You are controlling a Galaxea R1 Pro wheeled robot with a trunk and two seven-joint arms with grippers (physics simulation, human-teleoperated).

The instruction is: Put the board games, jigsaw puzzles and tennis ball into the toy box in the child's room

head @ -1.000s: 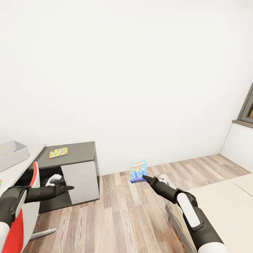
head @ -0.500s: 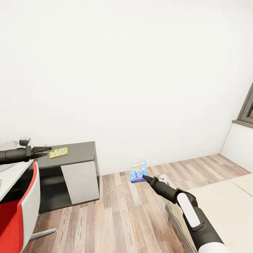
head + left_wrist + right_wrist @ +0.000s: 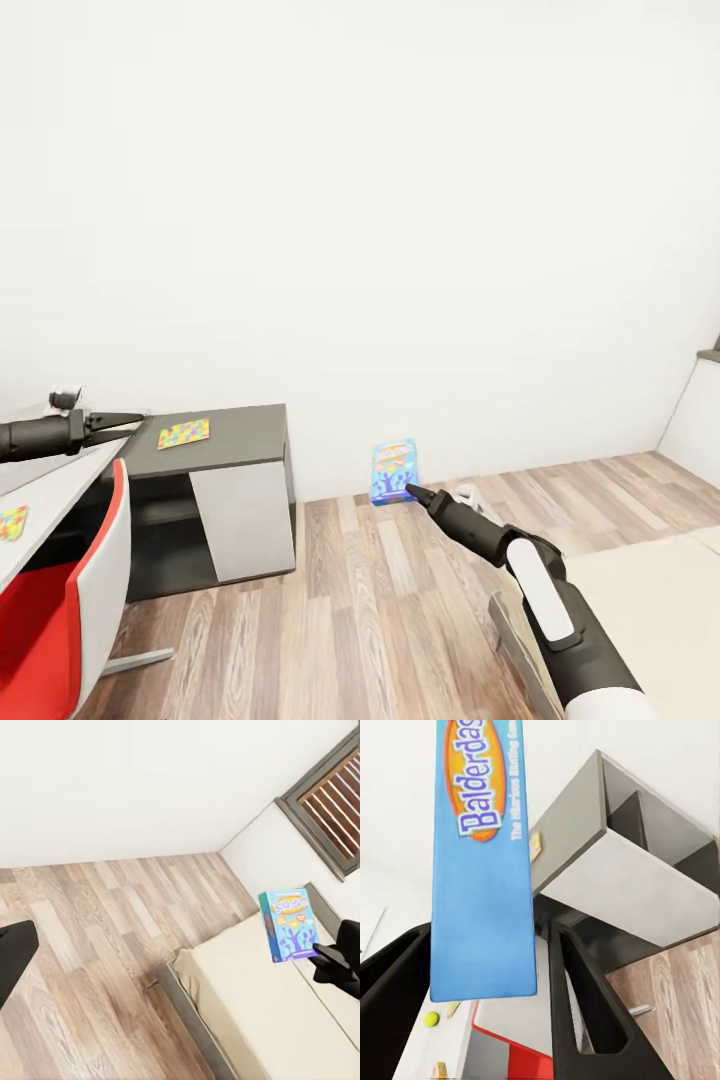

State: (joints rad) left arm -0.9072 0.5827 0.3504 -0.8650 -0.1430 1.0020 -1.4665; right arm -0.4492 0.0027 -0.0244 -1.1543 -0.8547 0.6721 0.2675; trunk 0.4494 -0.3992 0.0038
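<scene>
One board game, the blue Balderdash box (image 3: 394, 471), is clamped between the fingers of your right gripper (image 3: 409, 492), held upright in the air over the wood floor (image 3: 380, 610), long axis vertical, its cover facing the head camera. Your left gripper (image 3: 128, 423) hangs over the table (image 3: 60, 490) with jaws open, pinching nothing. Two jigsaw puzzles show: one (image 3: 184, 433) flat on the dark section, one (image 3: 12, 522) on the pale top. One tennis ball (image 3: 431, 1018) lies beyond. The bed (image 3: 285, 1020) is beside you.
</scene>
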